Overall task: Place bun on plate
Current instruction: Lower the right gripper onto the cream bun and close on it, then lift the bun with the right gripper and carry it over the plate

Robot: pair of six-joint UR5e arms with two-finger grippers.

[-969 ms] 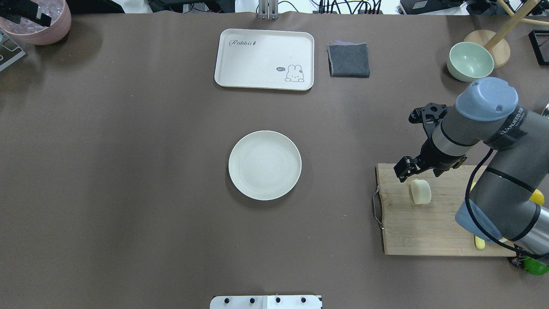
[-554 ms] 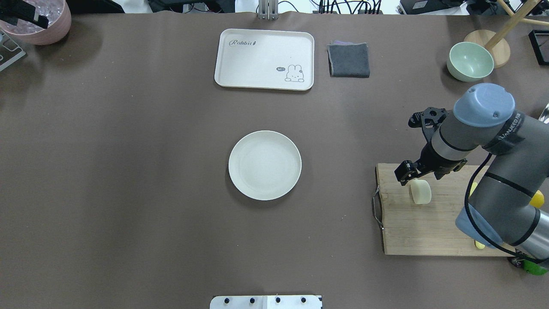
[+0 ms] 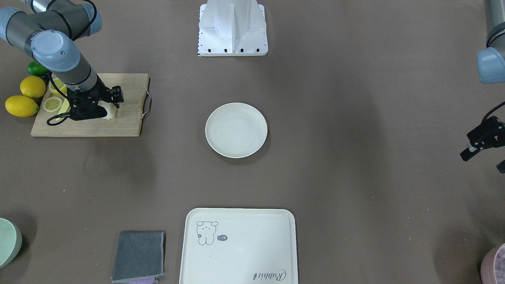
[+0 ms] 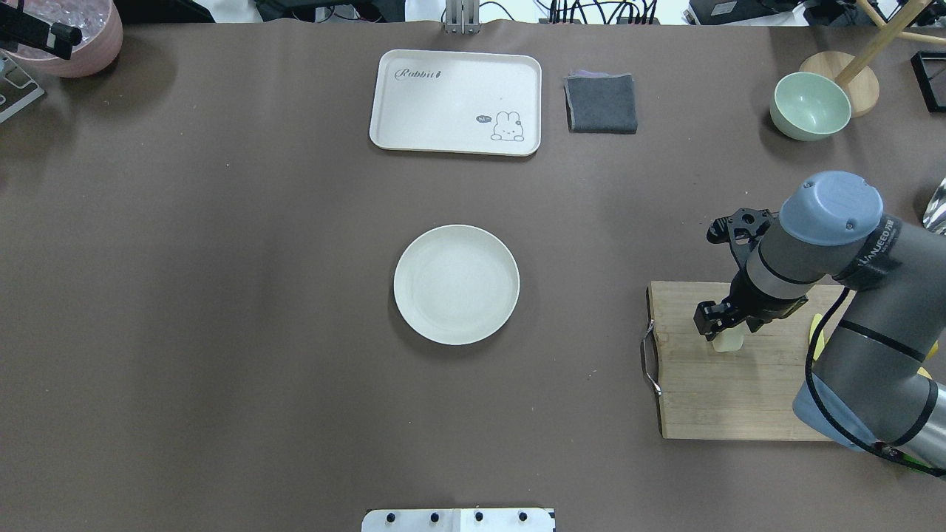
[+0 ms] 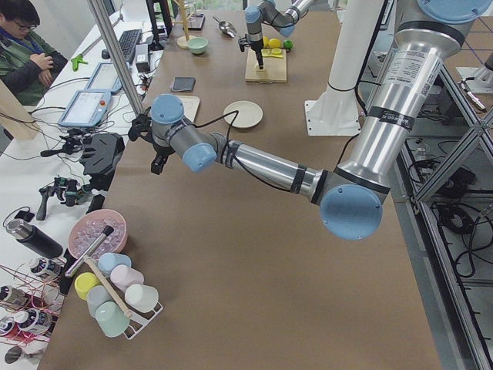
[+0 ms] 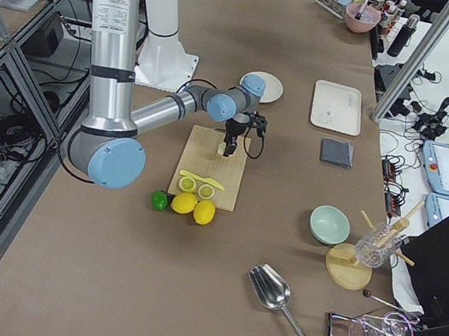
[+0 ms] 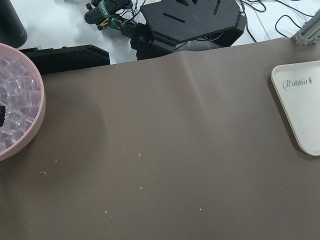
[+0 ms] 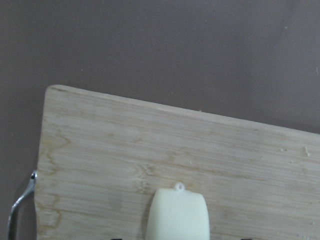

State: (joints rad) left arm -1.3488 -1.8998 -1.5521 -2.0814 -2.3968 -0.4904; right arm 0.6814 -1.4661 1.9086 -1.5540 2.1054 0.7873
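The bun point(image 8: 178, 215) is a pale cream lump lying on a wooden cutting board point(image 4: 724, 399) at the table's right. My right gripper point(image 4: 724, 329) is lowered over the bun point(image 4: 729, 341) and hides most of it from above. It is open, with a dark fingertip on either side of the bun at the bottom edge of the right wrist view. The round off-white plate point(image 4: 456, 284) sits empty at the table's centre, well left of the board. My left gripper point(image 3: 483, 161) hovers open and holds nothing, far off near the pink bowl point(image 7: 15, 120).
A cream rabbit-print tray point(image 4: 455, 102) and a folded grey cloth point(image 4: 601, 103) lie at the far side, with a pale green bowl point(image 4: 809, 106) at the far right. Whole lemons point(image 3: 21, 105) and lemon slices point(image 3: 52, 104) crowd the board's outer end. A person point(image 5: 23, 38) sits beyond the table's far side.
My right gripper has moved from just beyond the bun to directly over it and come down, so most of the bun is now covered. The bun and plate have not moved.
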